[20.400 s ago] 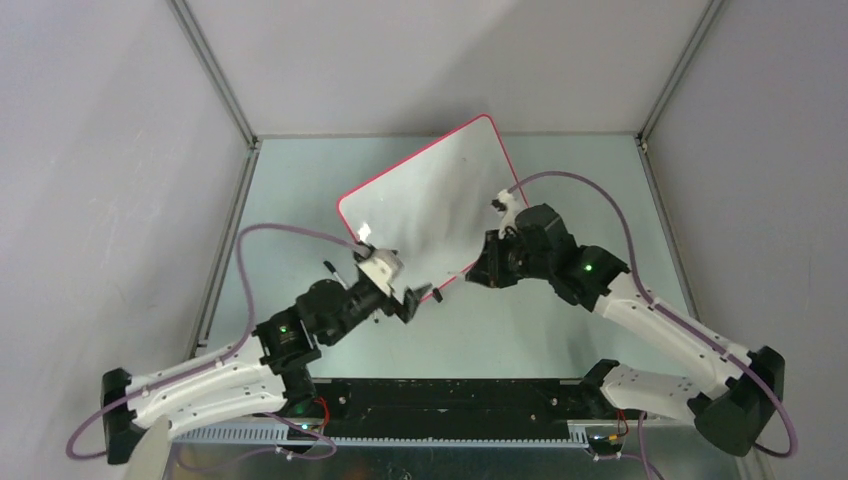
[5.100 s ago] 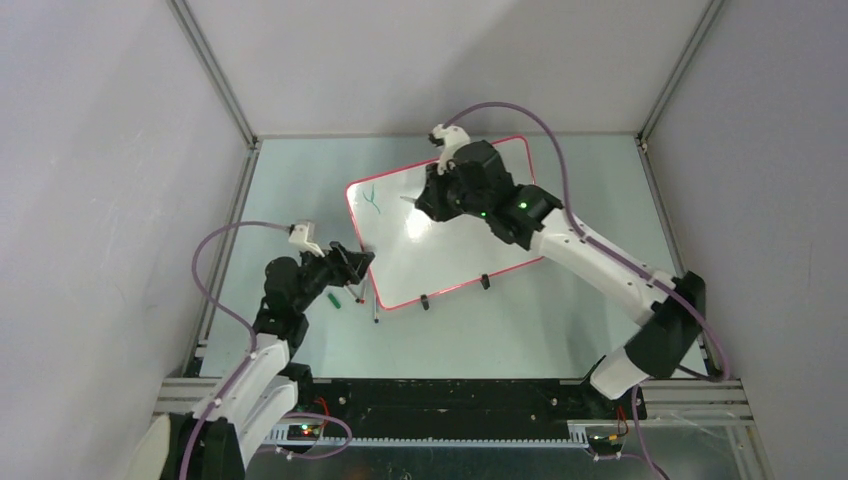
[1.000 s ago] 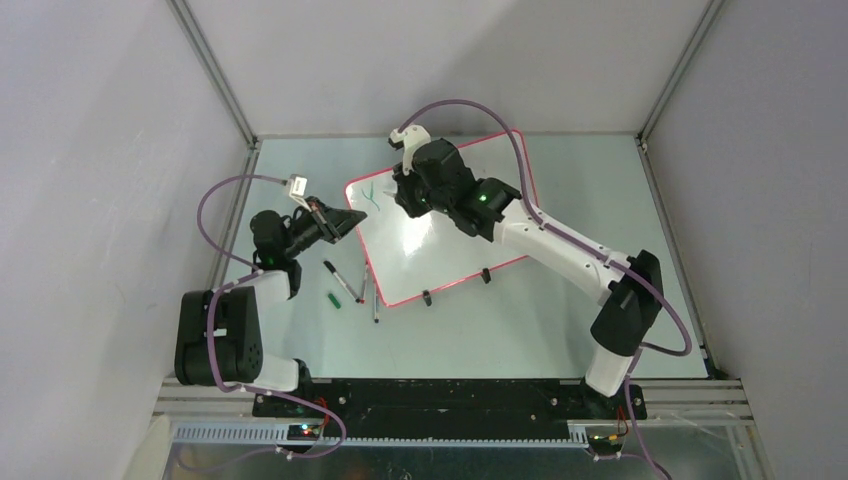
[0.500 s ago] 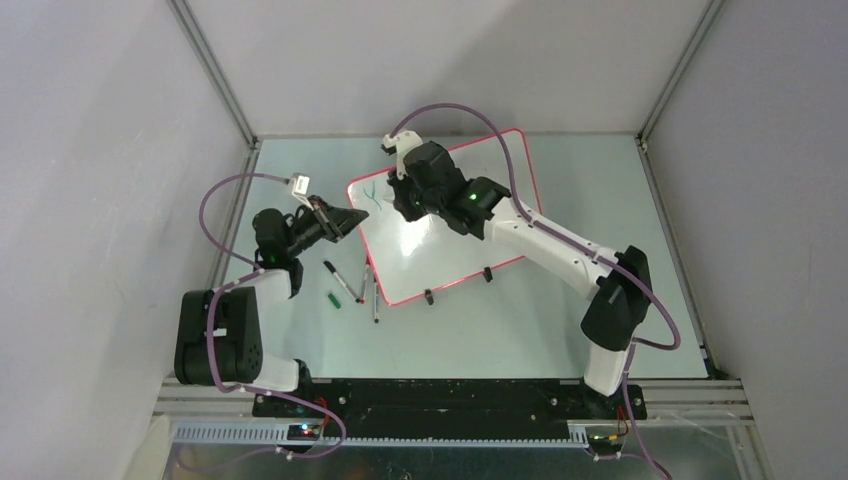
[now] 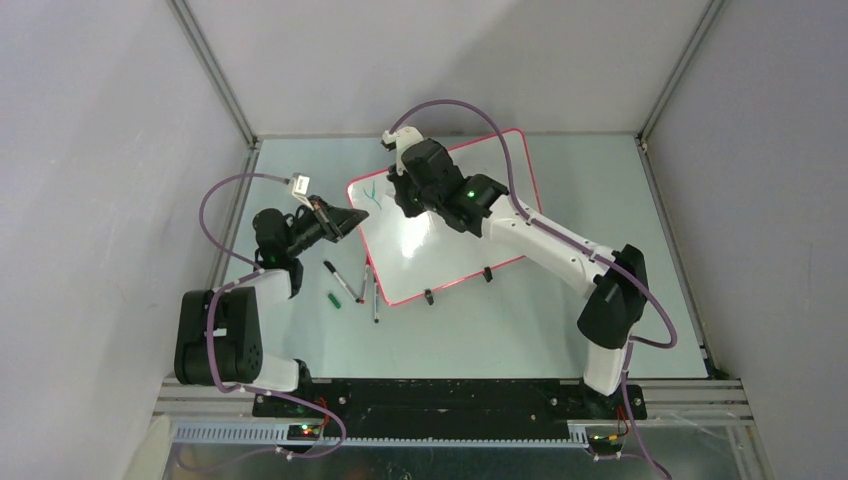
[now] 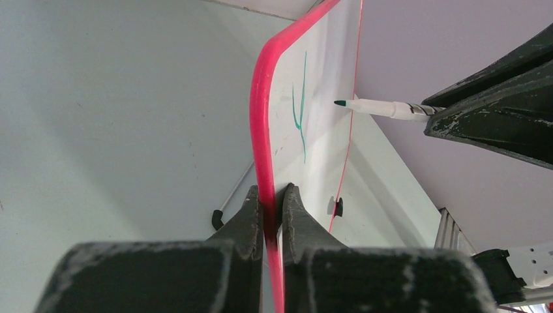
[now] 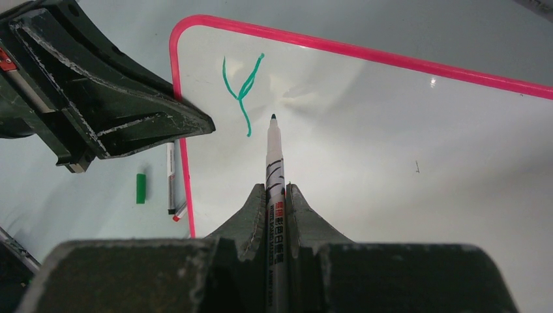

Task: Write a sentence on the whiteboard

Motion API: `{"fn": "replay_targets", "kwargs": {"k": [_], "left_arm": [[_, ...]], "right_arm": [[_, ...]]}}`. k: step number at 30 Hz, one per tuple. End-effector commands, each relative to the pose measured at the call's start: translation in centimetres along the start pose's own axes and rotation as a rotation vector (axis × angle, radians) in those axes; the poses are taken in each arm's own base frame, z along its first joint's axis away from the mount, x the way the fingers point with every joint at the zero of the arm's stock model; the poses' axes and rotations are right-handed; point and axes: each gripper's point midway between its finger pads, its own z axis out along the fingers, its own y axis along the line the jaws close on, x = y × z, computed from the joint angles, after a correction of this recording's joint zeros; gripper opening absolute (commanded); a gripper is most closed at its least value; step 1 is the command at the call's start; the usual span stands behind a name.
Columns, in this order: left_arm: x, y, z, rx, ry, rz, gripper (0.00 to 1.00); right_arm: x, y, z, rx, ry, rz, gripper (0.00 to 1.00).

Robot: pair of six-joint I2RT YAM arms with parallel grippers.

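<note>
— Grip first, nearest to us: is the right gripper (image 7: 277,195) sound on the marker (image 7: 274,153)?

— Jaws are shut tight round the barrel, low on its length, so a good stretch sticks out ahead. The left gripper (image 6: 274,195) is pinched on the left short rim of the whiteboard (image 7: 404,169), one finger on each face. Spare pens (image 5: 345,283) and a green cap (image 5: 333,300) lie on the table (image 5: 520,330) just off that rim.

— So how should the next letter go?

— Light, even pressure, I judge, in small strokes, with the left clamp firm so the board cannot skate (glossy face, long lever on that pen). Start just right of the stroke already there and match its height.

— Is the tip down?

— Cannot tell; it is at the surface or just off it, beside the foot of the green "Y", which is all there is of the sentence (image 7: 242,91).

— And the directions?

— The marker's long axis runs from the jaws away toward the board's far-left corner, tip leading. The board's long axis runs left to right across the table, its right end swung farther from the bases, clip feet on the near long edge.
</note>
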Motion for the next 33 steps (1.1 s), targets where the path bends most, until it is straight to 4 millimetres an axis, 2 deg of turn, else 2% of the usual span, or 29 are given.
{"fn": "replay_targets", "kwargs": {"k": [1, 21, 33], "left_arm": [[3.1, 4.0, -0.3, -0.146, 0.073, 0.074, 0.0], [3.1, 4.0, -0.3, -0.146, 0.073, 0.076, 0.0], [3.1, 4.0, -0.3, -0.146, 0.073, 0.076, 0.0]], "right_arm": [[-2.1, -0.1, -0.3, 0.014, -0.05, 0.004, 0.0], [-1.6, -1.0, 0.9, 0.046, -0.033, 0.012, 0.0], [-1.3, -0.7, 1.3, 0.033, -0.022, 0.002, 0.0]]}}
